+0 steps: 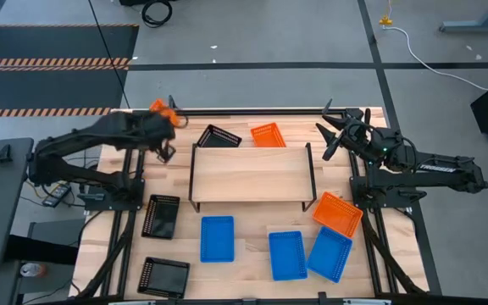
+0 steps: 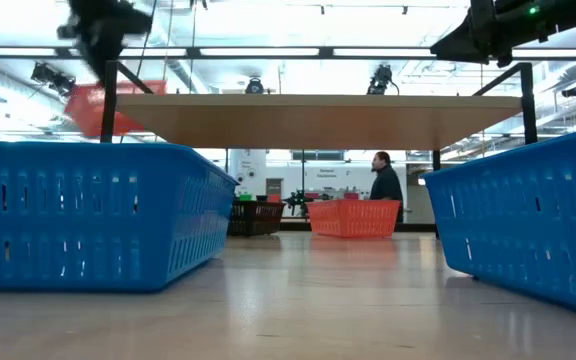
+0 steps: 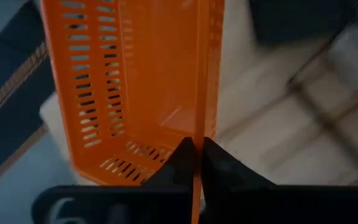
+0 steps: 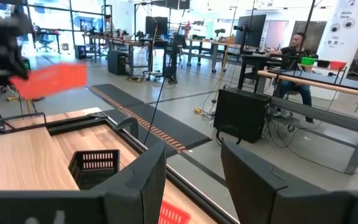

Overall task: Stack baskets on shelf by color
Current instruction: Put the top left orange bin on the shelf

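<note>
worktop (image 1: pixel 252 233): light plank top with black rails. the shelf (image 1: pixel 250 174) stands at its middle, top board bare. behind the shelf: one black basket (image 1: pixel 219 136) and one orange basket (image 1: pixel 267 134), near the far edge. left side: two black baskets (image 1: pixel 160 216), (image 1: pixel 163 276), the second at the near left corner. near edge: three blue baskets (image 1: pixel 217 238), (image 1: pixel 287 254), (image 1: pixel 329 252). right side: an orange basket (image 1: pixel 338 213), overlapping the rightmost blue one.
</note>
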`<state>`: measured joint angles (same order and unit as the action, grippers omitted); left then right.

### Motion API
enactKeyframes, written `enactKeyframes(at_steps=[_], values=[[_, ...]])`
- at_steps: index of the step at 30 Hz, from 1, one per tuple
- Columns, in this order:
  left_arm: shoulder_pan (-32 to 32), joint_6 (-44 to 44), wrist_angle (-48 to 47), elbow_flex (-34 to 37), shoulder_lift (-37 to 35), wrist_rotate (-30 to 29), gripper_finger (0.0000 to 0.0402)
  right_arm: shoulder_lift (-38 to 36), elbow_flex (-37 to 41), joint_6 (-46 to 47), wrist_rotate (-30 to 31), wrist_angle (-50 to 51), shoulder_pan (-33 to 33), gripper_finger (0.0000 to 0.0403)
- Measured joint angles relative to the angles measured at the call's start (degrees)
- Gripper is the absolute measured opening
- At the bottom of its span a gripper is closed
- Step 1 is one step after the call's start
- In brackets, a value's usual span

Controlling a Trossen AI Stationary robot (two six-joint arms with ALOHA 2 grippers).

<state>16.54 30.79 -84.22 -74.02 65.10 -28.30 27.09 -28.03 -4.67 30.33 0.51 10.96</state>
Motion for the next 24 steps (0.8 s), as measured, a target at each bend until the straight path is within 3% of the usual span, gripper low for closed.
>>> enactKeyframes(at_steps=[4, 8, 13, 20, 24], values=[[-2.3, -1.7, 6.9, -8.3, 0.0, 3.2, 0.0014, 0.0, 0.0, 0.0, 0.0, -0.5, 0.0, 0.0162], [-7.3, -11.0, 17.8, -10.8, 0.2, 9.9, 0.0014, 0.0, 0.0, -0.5, 0.0, -0.9, 0.0, 0.0162], [-14.2, -33.8, 24.3, -10.8, 1.3, 10.8, 0.0014, 0.0, 0.0, -1.1, 0.0, -0.9, 0.0, 0.0162], [-21.1, -69.0, 22.9, -10.7, 5.3, 12.1, 0.0023, 0.0, 0.0, -1.1, 0.0, -0.9, 0.0, 0.0162], [-21.7, -79.0, 23.2, -10.7, 7.6, 12.8, 0.0028, 0.0, 0.0, -1.4, 0.0, -0.9, 0.0, 0.0162]])
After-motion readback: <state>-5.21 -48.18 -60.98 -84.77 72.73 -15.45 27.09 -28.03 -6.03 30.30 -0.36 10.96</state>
